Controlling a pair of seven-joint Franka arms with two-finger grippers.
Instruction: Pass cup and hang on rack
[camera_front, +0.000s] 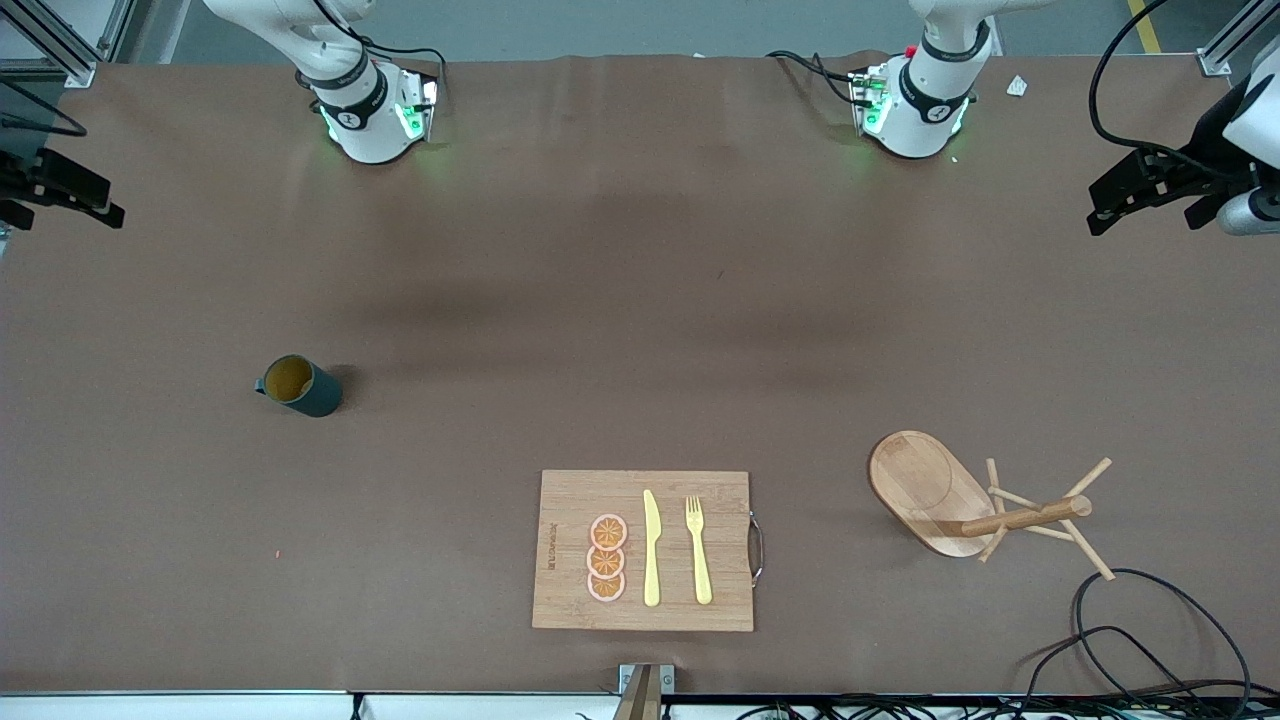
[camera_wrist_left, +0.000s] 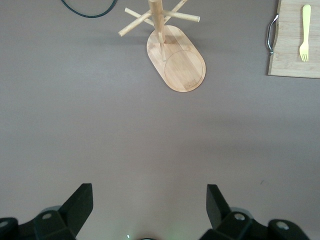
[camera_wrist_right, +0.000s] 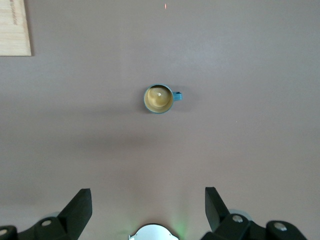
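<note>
A brown table (camera_front: 640, 300) fills the scene, its covering smooth, with faint soft shadows across the middle. The cup (camera_front: 300, 385) stands upright on it toward the right arm's end, mouth up, its small handle facing the table's edge at that end. The rack (camera_front: 975, 505) stands toward the left arm's end, nearer the front camera than the cup. Between them, nearest the front camera, a wooden cutting board (camera_front: 645, 550) carries three orange slices (camera_front: 606, 558), a yellow knife (camera_front: 651, 548) and a yellow fork (camera_front: 697, 550). Black cables (camera_front: 1130, 640) loop off the table's corner beside the rack. The left claw (camera_wrist_left: 150, 202) hangs open above bare table. The right claw (camera_wrist_right: 148, 202) hangs open too, with the cup in its view.
</note>
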